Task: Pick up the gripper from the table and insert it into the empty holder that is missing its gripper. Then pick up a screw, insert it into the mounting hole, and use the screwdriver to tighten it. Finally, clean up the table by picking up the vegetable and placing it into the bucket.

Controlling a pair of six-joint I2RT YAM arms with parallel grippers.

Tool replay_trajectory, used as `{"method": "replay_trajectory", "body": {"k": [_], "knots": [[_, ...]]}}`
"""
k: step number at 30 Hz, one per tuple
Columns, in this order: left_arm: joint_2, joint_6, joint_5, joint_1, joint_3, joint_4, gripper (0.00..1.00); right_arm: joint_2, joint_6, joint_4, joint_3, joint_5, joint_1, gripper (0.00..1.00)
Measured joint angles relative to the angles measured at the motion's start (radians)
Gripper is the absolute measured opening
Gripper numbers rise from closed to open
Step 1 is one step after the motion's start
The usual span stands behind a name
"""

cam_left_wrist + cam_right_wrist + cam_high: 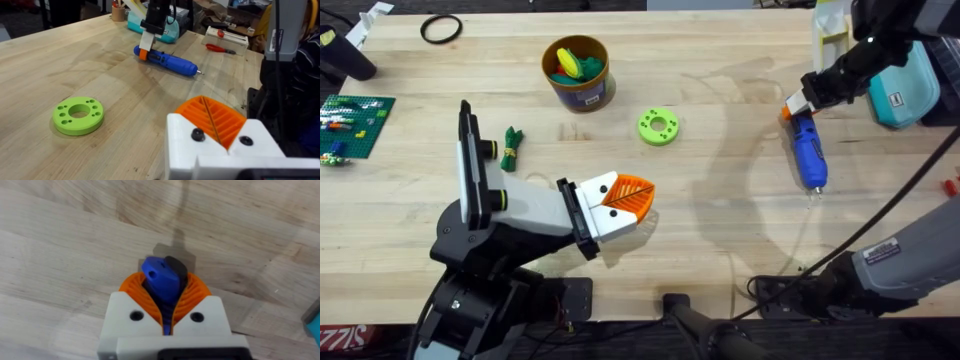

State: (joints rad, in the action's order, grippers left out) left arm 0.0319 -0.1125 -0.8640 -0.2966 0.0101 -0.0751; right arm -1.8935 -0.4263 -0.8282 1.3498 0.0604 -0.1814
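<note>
The screwdriver (809, 150) lies on the table (720, 200) toward three o'clock, bit pointing at six. My right gripper (167, 302) pinches its rear end between the orange pads (197, 292). My left gripper (632, 198), near the centre, has its orange fingers pressed together with nothing between them. The vegetable (511, 143) lies at about nine o'clock, the bucket (579, 72) at eleven, with a green ring (659, 126) just past the centre.

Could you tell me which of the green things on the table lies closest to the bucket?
The lime-green flat ring with holes, just right of the bucket. The dark green leafy vegetable with its yellow band lies farther off, beside the left arm.
</note>
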Motion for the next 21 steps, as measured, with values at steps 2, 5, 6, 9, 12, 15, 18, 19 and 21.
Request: {"method": "replay_trajectory", "body": {"k": [2, 5, 6, 9, 12, 15, 18, 19, 21], "knots": [[0.0, 0.0, 0.0, 0.0, 0.0, -0.002, 0.02, 0.002, 0.0, 0.004, 0.0, 0.0, 0.0, 0.036], [0.0, 0.0, 0.004, 0.0, 0.0, -0.002, 0.02, -0.004, 0.0, 0.001, -0.002, 0.0, 0.0, 0.035], [0.0, 0.0, 0.006, 0.0, 0.0, -0.002, 0.02, -0.005, 0.0, 0.001, -0.002, 0.0, 0.0, 0.035], [0.0, 0.0, 0.013, 0.0, 0.0, -0.002, 0.02, -0.005, 0.001, 0.002, -0.002, 0.0, 0.0, 0.035], [0.0, 0.0, 0.016, 0.0, 0.0, -0.002, 0.02, -0.005, 0.003, 0.002, -0.002, 0.0, 0.0, 0.035], [0.0, 0.0, 0.016, 0.0, 0.0, -0.001, 0.02, -0.005, 0.003, 0.004, -0.002, 0.0, 0.0, 0.035], [0.0, 0.0, 0.019, 0.0, 0.0, -0.001, 0.02, -0.005, 0.003, 0.009, -0.002, 0.0, 0.0, 0.035], [0.0, 0.0, 0.019, 0.0, 0.0, -0.001, 0.02, -0.005, 0.003, 0.009, -0.002, 0.0, 0.0, 0.035], [0.0, 0.0, 0.019, 0.0, 0.0, -0.001, 0.02, -0.005, 0.003, 0.008, -0.002, 0.0, 0.0, 0.035]]}}
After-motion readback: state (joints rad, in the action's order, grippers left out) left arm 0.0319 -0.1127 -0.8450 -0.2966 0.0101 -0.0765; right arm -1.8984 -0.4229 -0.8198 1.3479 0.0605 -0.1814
